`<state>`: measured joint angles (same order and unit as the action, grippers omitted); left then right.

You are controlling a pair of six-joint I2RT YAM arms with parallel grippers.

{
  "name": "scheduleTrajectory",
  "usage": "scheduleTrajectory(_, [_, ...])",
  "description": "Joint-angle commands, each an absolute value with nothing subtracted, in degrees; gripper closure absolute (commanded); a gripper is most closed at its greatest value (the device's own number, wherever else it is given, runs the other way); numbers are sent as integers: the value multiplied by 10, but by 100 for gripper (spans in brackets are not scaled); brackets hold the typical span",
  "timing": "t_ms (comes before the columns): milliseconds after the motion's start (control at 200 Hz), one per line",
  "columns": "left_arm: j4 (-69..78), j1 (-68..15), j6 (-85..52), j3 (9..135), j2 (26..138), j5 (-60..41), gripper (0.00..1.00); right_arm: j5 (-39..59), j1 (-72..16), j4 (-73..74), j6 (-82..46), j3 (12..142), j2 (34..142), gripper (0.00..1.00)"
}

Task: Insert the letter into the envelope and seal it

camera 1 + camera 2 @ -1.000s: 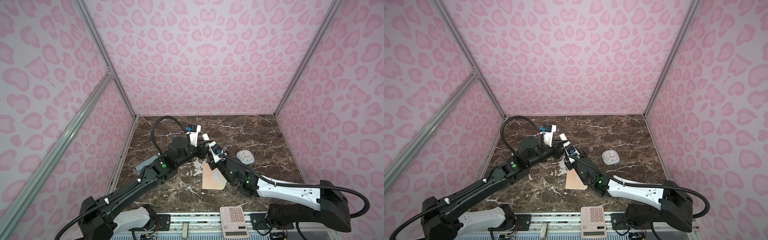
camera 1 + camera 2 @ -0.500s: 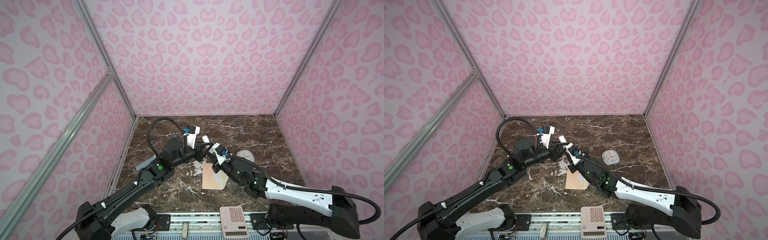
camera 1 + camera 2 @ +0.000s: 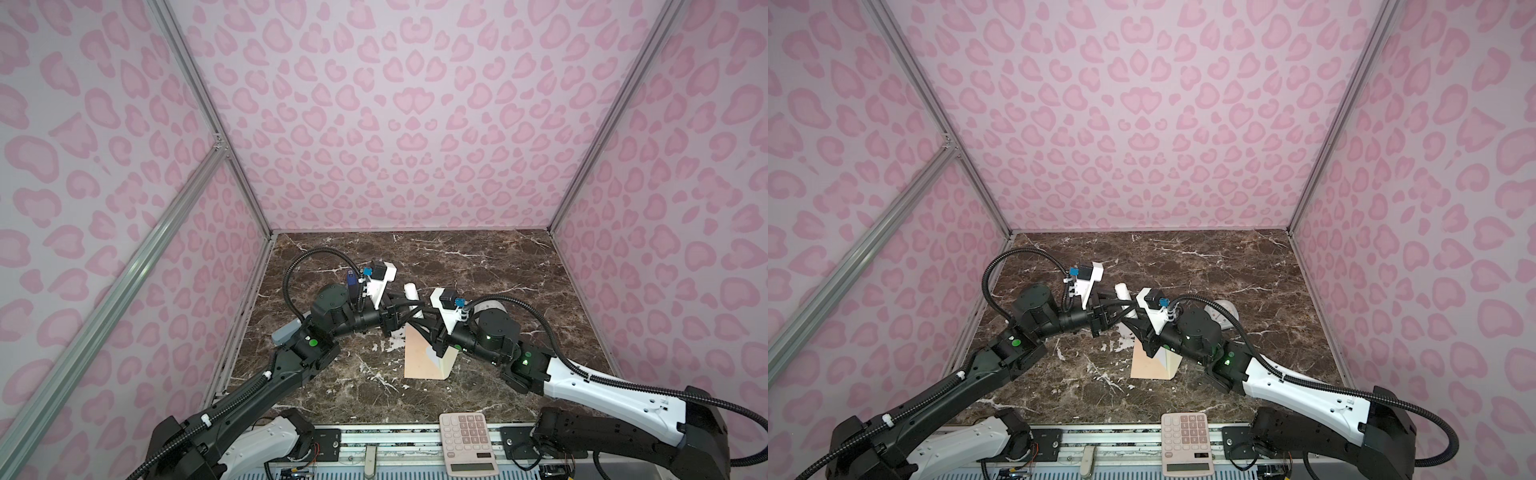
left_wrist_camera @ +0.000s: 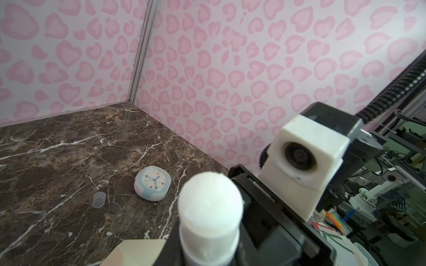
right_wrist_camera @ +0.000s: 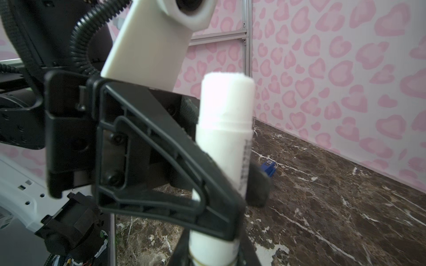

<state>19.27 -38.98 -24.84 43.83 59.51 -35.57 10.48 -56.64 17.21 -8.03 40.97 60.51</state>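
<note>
as left gripper (image 5: 239, 195) clamps glue stick (image 5: 227, 103), envelope (image 3: 417, 361) rests.

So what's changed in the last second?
The right arm turned at the wrist and now hides most of the clock in both top views. The left end effector and right end effector keep gripping the white glue stick; envelope and calculator stayed put.
</note>
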Motion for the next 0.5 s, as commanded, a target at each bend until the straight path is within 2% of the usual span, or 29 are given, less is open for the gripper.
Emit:
scheduleTrajectory(0, [193,-390,-240,439,599,-383,96,181,-567,219,-79,414,599,92])
scheduleTrajectory(80, [193,-389,-246,441,599,-369,96,146,-568,214,-65,408,591,77])
scheduleTrajectory(155, [191,-388,-259,444,600,-345,96,108,-568,224,-51,391,581,57])
scheduleTrajectory(200, [196,-388,-272,444,601,-325,96,86,-568,235,-42,379,574,49])
scheduleTrajectory(315, [221,-388,-330,439,607,-260,96,43,-569,277,-23,342,558,40])
scheduleTrajectory(495, [272,-385,-446,428,617,-196,96,-53,-595,396,61,271,534,35])
